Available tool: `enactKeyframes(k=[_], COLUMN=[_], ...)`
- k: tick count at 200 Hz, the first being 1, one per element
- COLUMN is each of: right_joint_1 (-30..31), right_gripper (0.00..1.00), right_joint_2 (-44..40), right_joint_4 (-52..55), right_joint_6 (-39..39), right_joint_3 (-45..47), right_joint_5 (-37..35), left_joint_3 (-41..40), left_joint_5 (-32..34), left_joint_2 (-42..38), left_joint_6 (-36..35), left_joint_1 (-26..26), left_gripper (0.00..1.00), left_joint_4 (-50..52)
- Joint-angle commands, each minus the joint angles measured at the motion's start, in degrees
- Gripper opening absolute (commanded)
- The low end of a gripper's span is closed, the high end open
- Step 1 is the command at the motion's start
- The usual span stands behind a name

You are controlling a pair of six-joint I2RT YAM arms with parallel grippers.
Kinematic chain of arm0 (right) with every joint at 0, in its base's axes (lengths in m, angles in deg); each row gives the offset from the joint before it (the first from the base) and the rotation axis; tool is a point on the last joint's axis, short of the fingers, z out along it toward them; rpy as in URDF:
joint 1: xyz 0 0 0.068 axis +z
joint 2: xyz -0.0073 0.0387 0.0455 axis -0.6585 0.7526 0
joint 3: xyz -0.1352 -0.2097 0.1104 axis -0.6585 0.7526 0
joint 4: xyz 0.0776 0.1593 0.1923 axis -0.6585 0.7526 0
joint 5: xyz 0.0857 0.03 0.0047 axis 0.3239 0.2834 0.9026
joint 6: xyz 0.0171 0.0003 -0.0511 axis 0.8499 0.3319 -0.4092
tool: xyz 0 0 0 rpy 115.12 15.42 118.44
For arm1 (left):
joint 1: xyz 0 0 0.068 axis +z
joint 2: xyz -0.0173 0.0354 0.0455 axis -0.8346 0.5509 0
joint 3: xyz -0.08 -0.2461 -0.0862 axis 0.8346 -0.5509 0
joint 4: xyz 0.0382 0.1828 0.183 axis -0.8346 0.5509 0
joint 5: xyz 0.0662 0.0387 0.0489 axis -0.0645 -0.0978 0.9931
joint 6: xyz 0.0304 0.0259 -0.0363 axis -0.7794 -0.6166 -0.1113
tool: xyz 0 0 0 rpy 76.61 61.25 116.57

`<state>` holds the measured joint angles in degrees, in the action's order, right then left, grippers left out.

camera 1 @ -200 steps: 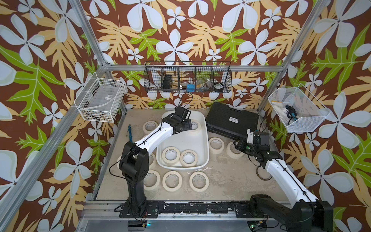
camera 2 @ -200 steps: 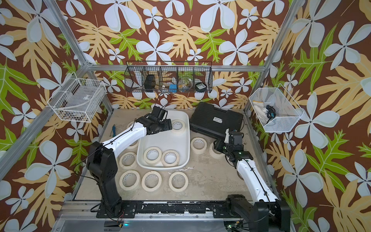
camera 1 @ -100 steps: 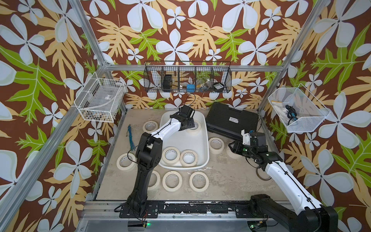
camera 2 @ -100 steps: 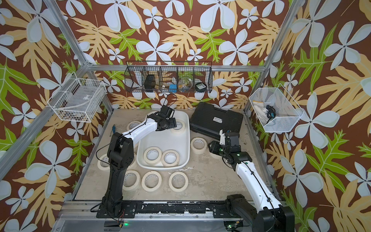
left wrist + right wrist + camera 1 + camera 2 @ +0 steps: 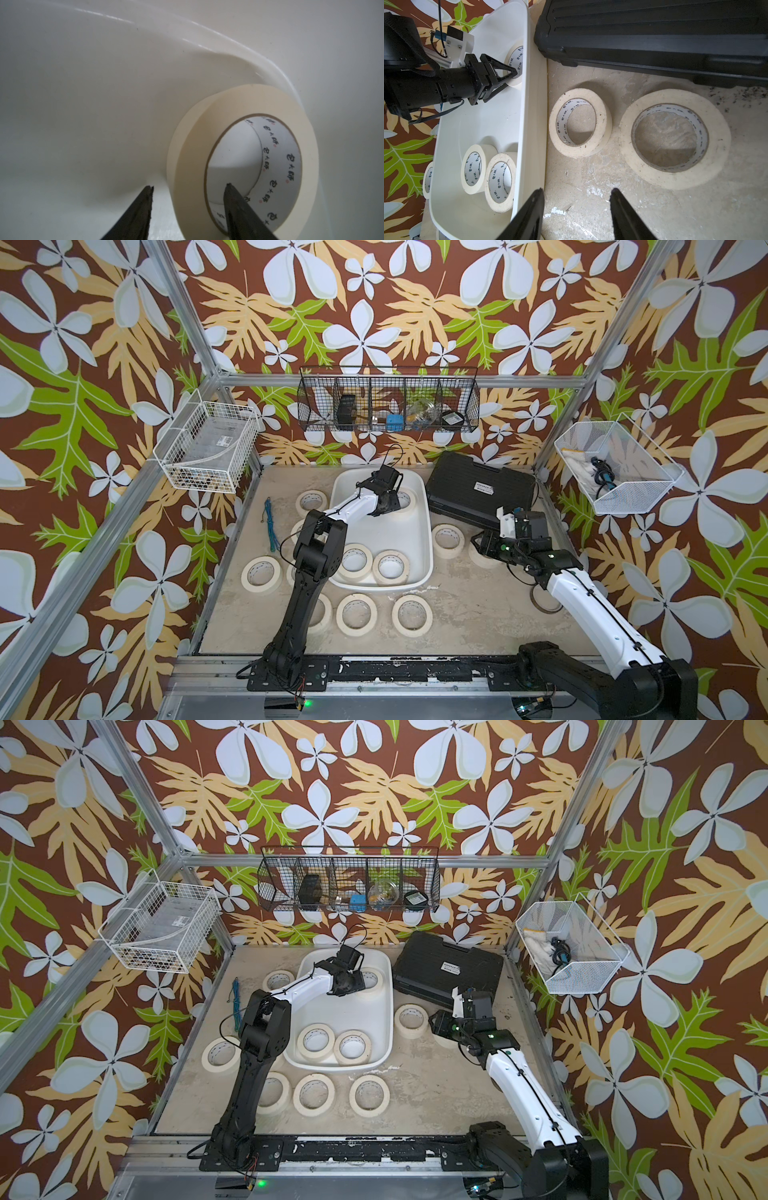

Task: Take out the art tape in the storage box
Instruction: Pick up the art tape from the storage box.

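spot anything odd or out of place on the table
A blue-green cord lies loose on the table near the left wall, among the tape rolls. A thin dark ring beside the right arm also looks stray.

The left arm (image 5: 316, 547) and right arm (image 5: 582, 597) share bulky matte black joint housings and glossy white forearm shells. Thin black cables (image 5: 439, 20) run outside. Black tapered wedge fingers (image 5: 527, 218) tip each wrist; a white plastic bracket (image 5: 458, 47) shows small screws.

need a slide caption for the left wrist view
Left gripper in the box, jaws astride the wall of a tape roll: one inside the core, one outside, not yet pinching.
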<state>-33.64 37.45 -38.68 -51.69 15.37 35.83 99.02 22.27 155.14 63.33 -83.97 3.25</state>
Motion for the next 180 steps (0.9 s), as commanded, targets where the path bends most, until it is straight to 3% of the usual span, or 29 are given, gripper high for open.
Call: enactKeyframes(k=[1,42,90,122,180], right_joint_1=[0.1,0.1,0.2,0.2,0.3], right_gripper=[0.55,0.55,0.55,0.55,0.54], right_joint_2=[0.1,0.5,0.6,0.4,0.6], right_joint_4=[0.3,0.7,1.3,1.5,0.8], right_joint_6=[-0.2,-0.6,-0.9,-0.9,-0.1], right_joint_3=[-0.6,-1.1,-1.9,-2.2,-2.9], right_joint_5=[0.2,0.4,0.5,0.6,1.2], left_joint_3=[-1.2,-2.4,-3.1,-5.3,-17.2], left_joint_5=[-0.2,-1.1,-1.9,-2.4,-1.3], left_joint_2=[-0.1,-1.0,-2.0,-5.7,-19.5], left_joint_6=[0.7,0.9,0.7,-0.4,-3.3], left_joint_1=[0.2,0.1,0.3,0.3,-0.4], left_gripper=[0.5,0.39,0.17,0.15,0.14], left_joint_4=[-1.8,-3.5,-3.5,-2.2,-1.5])
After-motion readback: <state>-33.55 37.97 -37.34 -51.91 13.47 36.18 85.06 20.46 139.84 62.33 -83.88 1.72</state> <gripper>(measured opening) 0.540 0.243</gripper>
